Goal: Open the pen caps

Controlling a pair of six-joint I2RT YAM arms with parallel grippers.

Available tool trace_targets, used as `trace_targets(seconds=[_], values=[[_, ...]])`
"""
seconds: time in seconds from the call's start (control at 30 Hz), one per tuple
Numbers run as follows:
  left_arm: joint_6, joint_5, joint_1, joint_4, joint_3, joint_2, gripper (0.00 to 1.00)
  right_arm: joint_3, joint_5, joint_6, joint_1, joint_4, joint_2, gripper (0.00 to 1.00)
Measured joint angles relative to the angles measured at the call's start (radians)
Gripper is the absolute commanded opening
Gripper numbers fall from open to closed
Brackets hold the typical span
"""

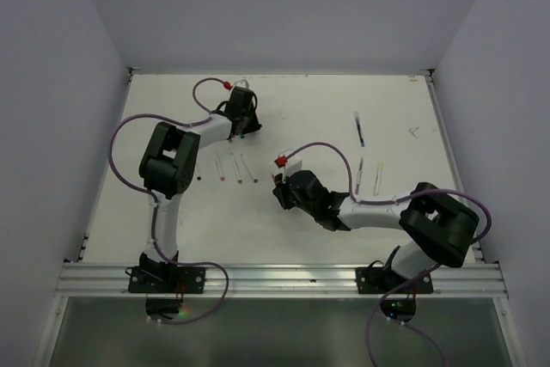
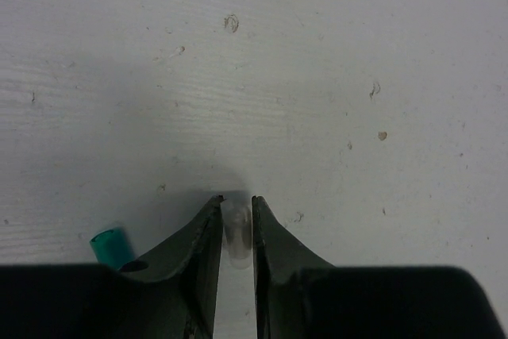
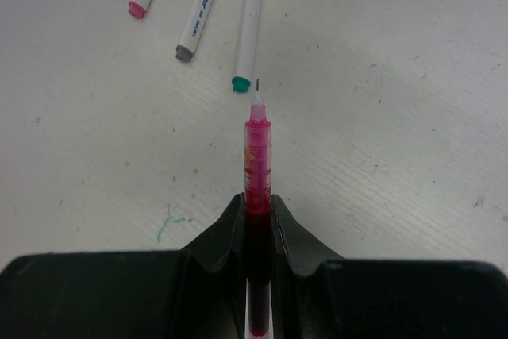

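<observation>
Clamping the red pen at mid-barrel, your right gripper points its bare nib forward; the barrel looks light, stiff and slick. Your left gripper pinches 1 pale cap, tiny and easily dropped.
</observation>
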Motion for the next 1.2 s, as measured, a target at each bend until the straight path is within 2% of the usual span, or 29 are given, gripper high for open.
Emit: trace_targets(seconds=[0.03, 0.07, 0.33, 0.37, 0.5, 0.53, 0.6, 0.67, 0.73, 0.8, 0.9, 0.93, 1.0, 1.03, 1.2], values=[[0.000, -0.002, 0.000, 0.002, 0.000, 0.000, 0.26, 0.004, 0.001, 0.000, 0.000, -0.002, 0.002, 0.00], [0.000, -0.003, 0.000, 0.003, -0.001, 0.000, 0.31, 0.007, 0.003, 0.002, 0.000, -0.002, 0.003, 0.00], [0.006, -0.012, 0.000, 0.018, -0.014, -0.008, 0.32, 0.037, 0.013, 0.002, 0.000, -0.018, 0.008, 0.00], [0.006, -0.013, 0.000, 0.016, -0.016, -0.012, 0.37, 0.043, 0.017, 0.002, 0.000, -0.030, 0.009, 0.00], [0.006, -0.013, 0.000, -0.001, -0.046, -0.063, 0.38, 0.098, 0.043, -0.002, -0.006, -0.077, 0.028, 0.00], [0.006, -0.013, 0.000, -0.010, -0.053, -0.085, 0.42, 0.121, 0.047, -0.002, -0.010, -0.089, 0.037, 0.00], [0.006, -0.011, 0.000, -0.014, -0.075, -0.159, 0.42, 0.172, 0.059, -0.002, -0.023, -0.114, 0.065, 0.00], [0.007, -0.008, 0.000, -0.020, -0.090, -0.256, 0.50, 0.230, 0.061, -0.002, -0.039, -0.147, 0.102, 0.00], [0.008, -0.006, 0.000, -0.020, -0.102, -0.373, 0.52, 0.292, 0.061, -0.002, -0.057, -0.178, 0.148, 0.01], [0.015, -0.006, 0.000, -0.015, -0.121, -0.505, 0.61, 0.347, 0.060, 0.000, -0.074, -0.203, 0.198, 0.03], [0.026, -0.018, 0.000, -0.010, -0.161, -0.695, 0.62, 0.415, 0.060, 0.003, -0.096, -0.249, 0.264, 0.04], [0.033, -0.024, 0.000, -0.011, -0.182, -0.760, 0.70, 0.444, 0.059, 0.005, -0.101, -0.267, 0.290, 0.05], [0.046, -0.043, 0.000, -0.014, -0.233, -0.880, 0.77, 0.492, 0.056, 0.007, -0.110, -0.292, 0.336, 0.07], [0.050, -0.053, 0.000, -0.019, -0.257, -0.921, 0.84, 0.522, 0.055, 0.010, -0.114, -0.307, 0.364, 0.09], [0.089, -0.130, 0.000, -0.097, -0.403, -1.118, 0.99, 0.620, 0.039, 0.022, -0.124, -0.364, 0.456, 0.13]])
